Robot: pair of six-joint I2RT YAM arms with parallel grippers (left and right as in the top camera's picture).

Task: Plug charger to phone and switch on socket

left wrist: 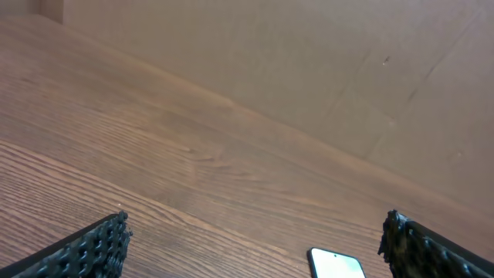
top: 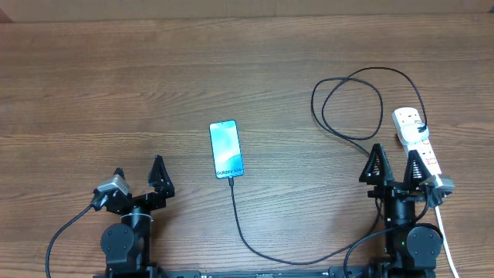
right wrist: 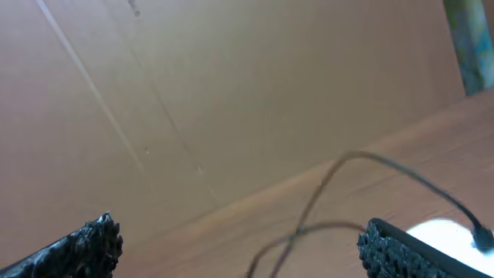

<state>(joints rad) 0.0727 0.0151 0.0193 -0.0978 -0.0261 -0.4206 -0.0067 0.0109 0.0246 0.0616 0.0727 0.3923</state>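
The phone [top: 225, 149] lies flat mid-table with its light blue screen up, and its far end shows in the left wrist view [left wrist: 337, 265]. The black charger cable [top: 241, 228] meets the phone's near end and looks plugged in. It runs along the front edge, then loops [top: 347, 108] back to the white socket [top: 417, 139] at the right. My left gripper [top: 139, 171] is open near the front left, apart from the phone. My right gripper [top: 397, 153] is open just in front of the socket, with the cable loop [right wrist: 309, 212] ahead of it. Neither gripper holds anything.
A brown cardboard wall [left wrist: 309, 62] stands behind the wooden table's far edge. The socket's thick white cord [top: 446, 239] runs down past the right arm's base. A white plug [top: 417, 128] sits in the socket's far outlet.
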